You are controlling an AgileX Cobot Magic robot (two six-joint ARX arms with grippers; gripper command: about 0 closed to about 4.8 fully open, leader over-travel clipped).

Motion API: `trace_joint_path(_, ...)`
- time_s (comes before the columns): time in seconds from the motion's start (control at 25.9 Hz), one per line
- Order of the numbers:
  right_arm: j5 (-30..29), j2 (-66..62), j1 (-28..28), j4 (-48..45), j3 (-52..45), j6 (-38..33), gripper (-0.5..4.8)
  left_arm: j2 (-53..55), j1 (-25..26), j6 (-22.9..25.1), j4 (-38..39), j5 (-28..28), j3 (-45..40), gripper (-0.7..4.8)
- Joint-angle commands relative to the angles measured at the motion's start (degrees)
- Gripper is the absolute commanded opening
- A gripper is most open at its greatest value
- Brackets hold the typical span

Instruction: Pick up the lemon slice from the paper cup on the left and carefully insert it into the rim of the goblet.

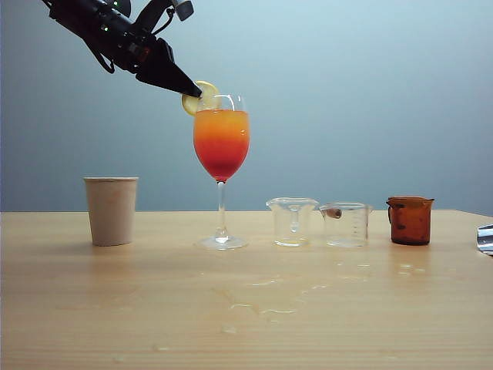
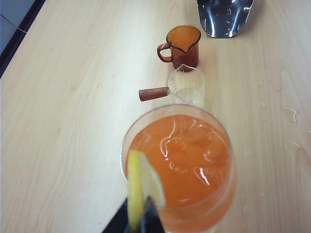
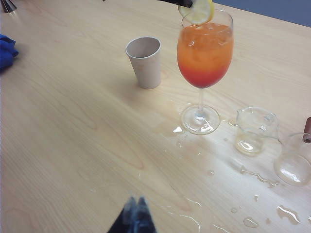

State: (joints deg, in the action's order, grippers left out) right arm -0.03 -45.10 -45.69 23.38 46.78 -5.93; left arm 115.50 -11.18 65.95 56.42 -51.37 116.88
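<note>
Yellow lemon slice (image 2: 138, 187) pinched by left tool (image 2: 137, 221) | right tool (image 3: 136, 208) closed, empty

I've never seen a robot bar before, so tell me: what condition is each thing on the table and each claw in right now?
Lemon slice: pinched upright in the left claw, at the wine glass rim.
Wine glass: upright, full of orange-red drink.
Paper cup: upright, left of the glass.
Two clear beakers: upright, nearly empty.
Brown jug: upright.
Table: wet with spilled drops.
Right claw: shut, empty, above the table.
</note>
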Motion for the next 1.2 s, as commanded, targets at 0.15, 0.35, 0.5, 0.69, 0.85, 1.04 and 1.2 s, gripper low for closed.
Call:
trace_joint_path(0.15, -0.09, 0.07, -0.07, -1.33, 0.24, 0.39, -0.04, -0.09, -0.11, 0.04, 0.07, -0.26, 0.04, 1.04)
trace_joint_path(0.35, -0.09, 0.04, -0.07, -1.33, 0.24, 0.39, -0.04, -0.11, -0.11, 0.04, 0.00, -0.28, 0.11, 1.04)
trace_joint_path(0.5, -0.09, 0.04, -0.07, -1.33, 0.24, 0.42, -0.04, -0.13, -0.09, 0.04, -0.39, -0.28, 0.17, 1.04)
trace_joint_path(0.69, -0.09, 0.04, -0.07, -1.33, 0.24, 0.42, -0.04, -0.11, -0.09, 0.02, -1.29, -0.26, 0.15, 1.16)
trace_joint_path(0.85, -0.09, 0.04, -0.07, -1.31, 0.24, 0.39, -0.04, -0.11, -0.09, 0.02, -1.68, -0.26, 0.15, 1.22)
trace_joint_path(1.04, -0.09, 0.04, -0.07, -1.33, 0.24, 0.42, -0.04, -0.15, -0.04, 0.02, -1.68, -0.26, 0.20, 1.22)
trace_joint_path(1.2, -0.09, 0.04, -0.07, -1.33, 0.24, 0.42, -0.04, -0.46, -0.04, 0.04, -1.70, -0.28, 0.22, 1.22)
